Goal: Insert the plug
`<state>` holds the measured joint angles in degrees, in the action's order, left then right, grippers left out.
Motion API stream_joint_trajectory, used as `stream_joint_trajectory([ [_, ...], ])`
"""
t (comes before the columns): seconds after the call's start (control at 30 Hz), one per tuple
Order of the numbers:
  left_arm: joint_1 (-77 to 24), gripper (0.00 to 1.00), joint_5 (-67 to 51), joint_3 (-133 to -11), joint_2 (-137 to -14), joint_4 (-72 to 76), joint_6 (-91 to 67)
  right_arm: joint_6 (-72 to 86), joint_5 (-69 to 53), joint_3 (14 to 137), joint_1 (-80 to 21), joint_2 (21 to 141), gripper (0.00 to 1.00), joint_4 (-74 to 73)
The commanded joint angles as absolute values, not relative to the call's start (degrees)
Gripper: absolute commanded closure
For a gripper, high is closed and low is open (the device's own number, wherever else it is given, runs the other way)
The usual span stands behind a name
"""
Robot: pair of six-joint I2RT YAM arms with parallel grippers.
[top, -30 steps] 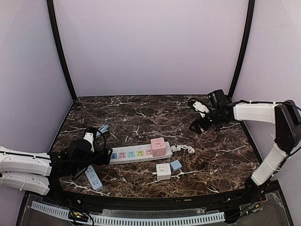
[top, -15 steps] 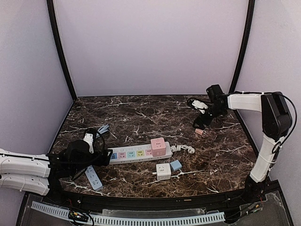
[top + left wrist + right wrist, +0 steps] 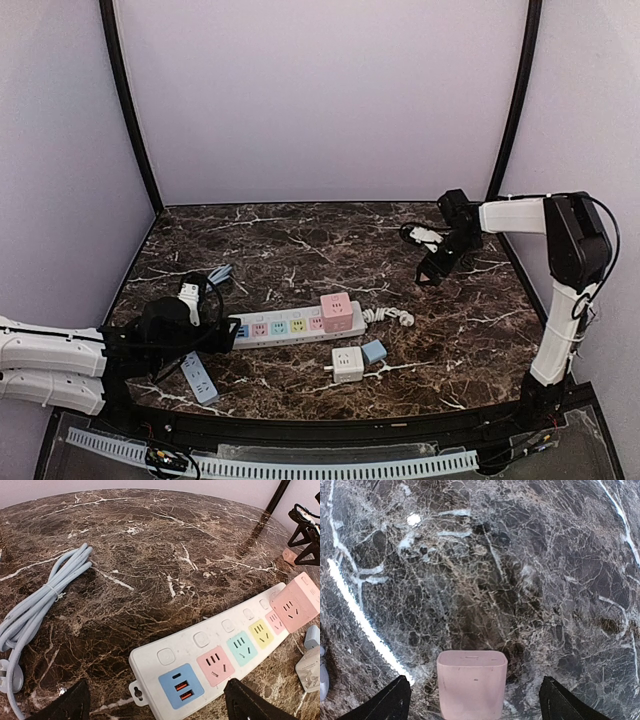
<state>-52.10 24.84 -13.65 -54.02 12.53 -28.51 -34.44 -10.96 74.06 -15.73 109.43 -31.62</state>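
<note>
Right wrist: smooth pink boxy plug [image 3: 472, 682] on veined marble tabletop [image 3: 530, 555].

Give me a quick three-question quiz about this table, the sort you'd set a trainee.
1. True or false: a pink cube sits on the power strip.
2. What lies on the marble between the right gripper's spread fingers? A) a pale pink block B) a spoon C) a white cube
3. Fill in: the bundled cable in the left wrist view is light ____.
Key: 1 true; 2 A; 3 blue.
</note>
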Motion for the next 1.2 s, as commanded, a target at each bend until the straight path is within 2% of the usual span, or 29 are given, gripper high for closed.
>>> stream_joint_trajectory([
  [0.0,-52.4,0.06,24.6,-12.7,-53.3,12.7,-27.8,-33.1,-12.6,72.3,-15.5,107.2,0.13,-32.7],
  [0.2,-52.4,0.07,24.4,-12.6,-52.7,12.6,-27.8,-32.2,-11.7,71.8,-15.5,108.1,0.21,-32.5],
  [0.67,-52.3,0.08,24.4,-12.0,-51.6,12.5,-27.7,-31.5,-10.2,69.4,-15.4,108.5,0.27,-30.1],
  [0.8,-52.4,0.08,24.4,-11.8,-51.1,12.4,-27.6,-31.4,-9.9,68.8,-15.4,108.5,0.33,-29.3],
  [1.17,-52.4,0.08,24.3,-11.4,-50.2,12.2,-27.5,-31.4,-9.3,68.5,-15.3,108.5,0.42,-27.8],
])
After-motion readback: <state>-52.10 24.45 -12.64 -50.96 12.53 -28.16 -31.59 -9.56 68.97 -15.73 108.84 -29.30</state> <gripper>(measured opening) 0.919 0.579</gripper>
